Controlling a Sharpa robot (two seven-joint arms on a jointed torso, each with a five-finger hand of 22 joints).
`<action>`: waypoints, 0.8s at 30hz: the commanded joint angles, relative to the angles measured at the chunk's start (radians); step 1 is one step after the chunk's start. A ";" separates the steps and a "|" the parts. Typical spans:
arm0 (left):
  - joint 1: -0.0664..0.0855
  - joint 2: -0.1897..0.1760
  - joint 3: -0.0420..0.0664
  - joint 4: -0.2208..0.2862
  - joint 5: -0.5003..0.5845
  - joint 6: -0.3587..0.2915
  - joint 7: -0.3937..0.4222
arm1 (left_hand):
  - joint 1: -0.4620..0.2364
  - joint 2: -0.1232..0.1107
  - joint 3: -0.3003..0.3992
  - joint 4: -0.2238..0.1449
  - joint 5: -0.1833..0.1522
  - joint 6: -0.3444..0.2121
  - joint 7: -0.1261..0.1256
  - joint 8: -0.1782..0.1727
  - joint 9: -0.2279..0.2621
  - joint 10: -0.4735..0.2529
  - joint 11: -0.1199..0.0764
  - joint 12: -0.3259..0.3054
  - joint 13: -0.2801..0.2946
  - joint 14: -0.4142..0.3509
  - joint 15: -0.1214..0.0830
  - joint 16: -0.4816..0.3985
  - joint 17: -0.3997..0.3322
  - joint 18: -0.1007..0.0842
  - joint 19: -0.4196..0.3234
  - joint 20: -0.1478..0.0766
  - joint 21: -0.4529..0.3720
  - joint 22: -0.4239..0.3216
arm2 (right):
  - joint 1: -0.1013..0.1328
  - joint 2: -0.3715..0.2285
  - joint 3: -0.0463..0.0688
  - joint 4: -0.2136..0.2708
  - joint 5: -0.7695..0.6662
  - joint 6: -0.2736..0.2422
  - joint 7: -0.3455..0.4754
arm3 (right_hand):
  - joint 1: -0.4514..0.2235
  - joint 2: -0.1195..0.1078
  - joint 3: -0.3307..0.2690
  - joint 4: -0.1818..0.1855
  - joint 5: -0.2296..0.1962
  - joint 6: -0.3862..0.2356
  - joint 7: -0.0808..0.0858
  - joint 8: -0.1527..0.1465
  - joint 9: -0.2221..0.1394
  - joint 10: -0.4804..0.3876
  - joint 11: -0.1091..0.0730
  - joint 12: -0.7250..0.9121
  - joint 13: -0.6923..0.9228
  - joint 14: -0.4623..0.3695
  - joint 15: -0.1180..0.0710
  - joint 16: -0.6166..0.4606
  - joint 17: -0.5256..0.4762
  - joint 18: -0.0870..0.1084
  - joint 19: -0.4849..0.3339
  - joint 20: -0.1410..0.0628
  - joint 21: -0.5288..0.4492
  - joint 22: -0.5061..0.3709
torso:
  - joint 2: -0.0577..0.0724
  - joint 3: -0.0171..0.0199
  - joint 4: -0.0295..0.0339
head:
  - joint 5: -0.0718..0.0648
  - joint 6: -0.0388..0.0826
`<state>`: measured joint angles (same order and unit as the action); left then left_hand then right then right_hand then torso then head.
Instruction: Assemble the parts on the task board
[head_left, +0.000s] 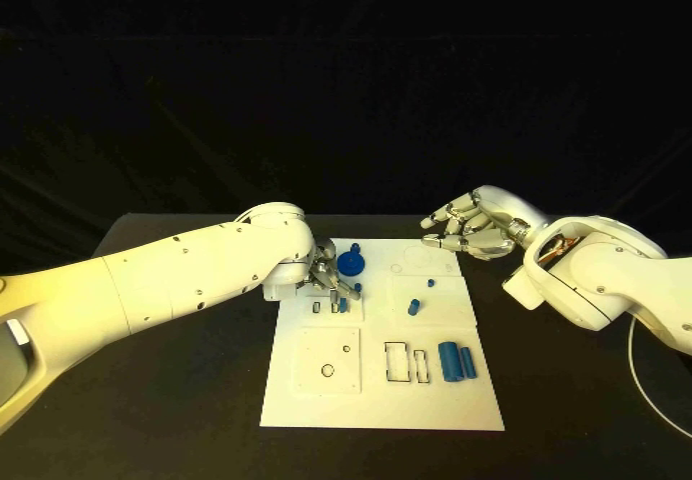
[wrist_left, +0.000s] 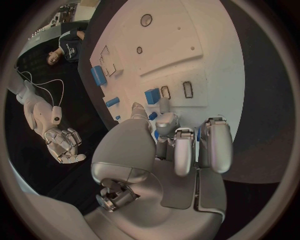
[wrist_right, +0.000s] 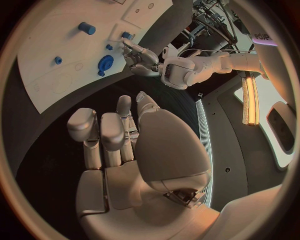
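Now, scene: a white task board (head_left: 382, 400) lies in the middle of the black counter (head_left: 173, 420), with small blue parts scattered across it

Left hand: the left hand (head_left: 320, 280) is low over the board's far left section, fingers (wrist_left: 215, 145) curled downward and close together over a small blue block (wrist_left: 152, 95) beside two narrow rectangular slots; whether it pinches a part I cannot tell, since the fingertips hide the contact

Right hand: the right hand (head_left: 464, 228) hovers above the counter just past the board's far right corner, fingers loosely curled and apart, holding nothing

Parts: a round blue disc (head_left: 352, 264) sits just beside the left hand; two small blue pegs (head_left: 418, 296) stand in the middle right panel; a pair of blue cylinders (head_left: 457, 360) lies side by side nearer the robot, next to empty rectangular outlines (head_left: 405, 363)

Step in hand: judging by the pose, the left hand is working a small piece at the slots near the far left of the board

Doing it well: keep the piece square to its slot, lower straight down, and press only once the edges line up; a tilted entry would likely jam

Caution: the disc is close enough to be nudged by the wrist

Progress: early, most recesses look unfilled
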<state>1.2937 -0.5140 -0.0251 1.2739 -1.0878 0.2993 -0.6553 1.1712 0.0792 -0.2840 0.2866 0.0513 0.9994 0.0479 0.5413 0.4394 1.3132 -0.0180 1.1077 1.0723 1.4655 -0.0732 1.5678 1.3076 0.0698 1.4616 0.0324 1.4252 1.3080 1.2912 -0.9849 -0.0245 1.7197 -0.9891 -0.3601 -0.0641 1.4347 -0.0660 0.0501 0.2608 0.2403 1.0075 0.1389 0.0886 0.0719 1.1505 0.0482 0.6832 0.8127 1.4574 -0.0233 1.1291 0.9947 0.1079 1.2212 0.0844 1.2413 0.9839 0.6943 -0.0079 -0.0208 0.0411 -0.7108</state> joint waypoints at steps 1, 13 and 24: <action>0.001 0.004 0.000 0.001 -0.005 0.026 -0.003 | 0.011 -0.003 -0.004 -0.004 -0.004 -0.007 0.001 0.008 0.003 0.003 -0.003 0.005 0.000 0.105 -0.007 0.003 0.263 -0.017 0.009 -0.004 0.004 0.014 | 0.000 0.004 0.000 -0.001 -0.060 0.024 -0.003 | -0.002 0.008 -0.004 0.005 0.001 0.009 -0.001 0.006 -0.002 -0.009 0.001 -0.003 -0.003 -0.001 -0.002 -0.006 -0.002 0.014 -0.008 0.000 -0.006 -0.002 | 0.000 -0.0003 0.0002 | 0.000 -0.001; 0.001 0.008 0.000 0.003 -0.004 0.050 0.000 | 0.025 0.000 -0.004 -0.007 -0.003 -0.014 0.001 0.015 0.015 0.001 -0.003 0.002 -0.002 0.105 -0.007 0.003 0.263 -0.017 0.008 -0.004 0.005 0.015 | -0.001 0.015 0.000 -0.008 -0.095 0.027 0.023 | 0.001 0.011 -0.003 0.004 0.001 0.009 -0.002 0.007 -0.002 -0.009 0.000 -0.004 -0.006 0.000 -0.003 -0.010 -0.004 0.014 -0.008 0.000 -0.009 -0.005 | 0.001 0.0003 -0.0001 | 0.000 -0.003; 0.001 0.012 0.000 -0.001 -0.004 0.055 0.000 | 0.035 0.001 -0.005 -0.009 -0.003 -0.019 0.001 0.020 0.023 -0.002 -0.003 -0.001 -0.004 0.105 -0.007 0.003 0.263 -0.017 0.007 -0.004 0.004 0.014 | -0.001 0.020 0.000 -0.012 -0.103 0.013 0.038 | 0.007 0.013 -0.001 0.002 0.003 0.009 -0.002 0.007 -0.002 -0.010 0.000 -0.004 -0.009 0.001 -0.003 -0.012 -0.004 0.014 -0.006 0.000 -0.010 -0.006 | 0.002 0.0000 -0.0003 | 0.002 -0.005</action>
<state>1.2937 -0.5054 -0.0252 1.2735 -1.0889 0.3317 -0.6561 1.1947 0.0814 -0.2866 0.2838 0.0513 0.9854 0.0481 0.5558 0.4613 1.3132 -0.0179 1.1077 1.0691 1.4654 -0.0731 1.5678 1.3074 0.0699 1.4616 0.0324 1.4252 1.3077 1.2908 -0.9667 -0.0250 1.7085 -1.0701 -0.3481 -0.0454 1.4399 -0.0608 0.0472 0.2638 0.2402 1.0073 0.1387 0.0886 0.0711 1.1480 0.0457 0.6832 0.8052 1.4574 -0.0233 1.1211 0.9914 0.1079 1.2213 0.0844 1.2352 0.9797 0.6956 -0.0078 -0.0207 0.0423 -0.7151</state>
